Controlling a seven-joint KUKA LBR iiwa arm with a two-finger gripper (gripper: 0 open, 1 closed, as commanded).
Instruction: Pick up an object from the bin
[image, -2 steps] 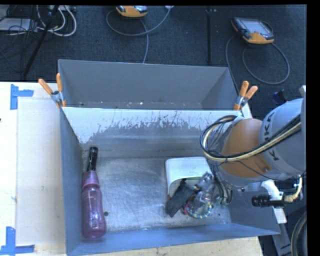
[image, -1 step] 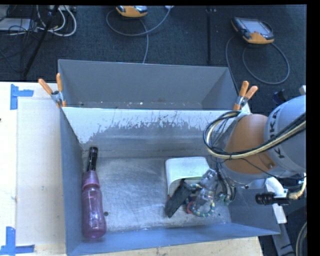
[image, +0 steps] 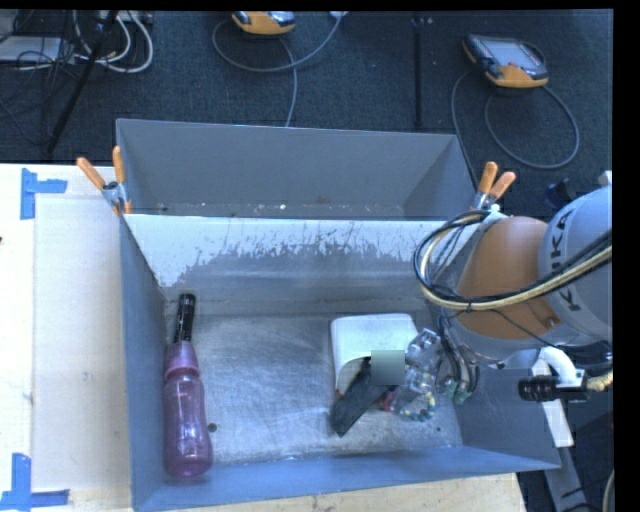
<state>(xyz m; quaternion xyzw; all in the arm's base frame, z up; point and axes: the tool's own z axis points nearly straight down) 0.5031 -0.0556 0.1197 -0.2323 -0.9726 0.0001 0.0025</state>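
My gripper (image: 352, 408) is low in the bin's right half, near the front wall. Its dark tip slants down to the left, onto the floor just in front of a white rounded block (image: 372, 335). The block's front left corner lies right beside the tip; whether they touch I cannot tell. A pink translucent bottle (image: 185, 415) with a long black cap lies lengthwise along the bin's left wall, far from the gripper.
The arm comes in over the bin's right rim, with its orange cover and looped cables above the right wall. Bare grey floor stretches between the bottle and the white block.
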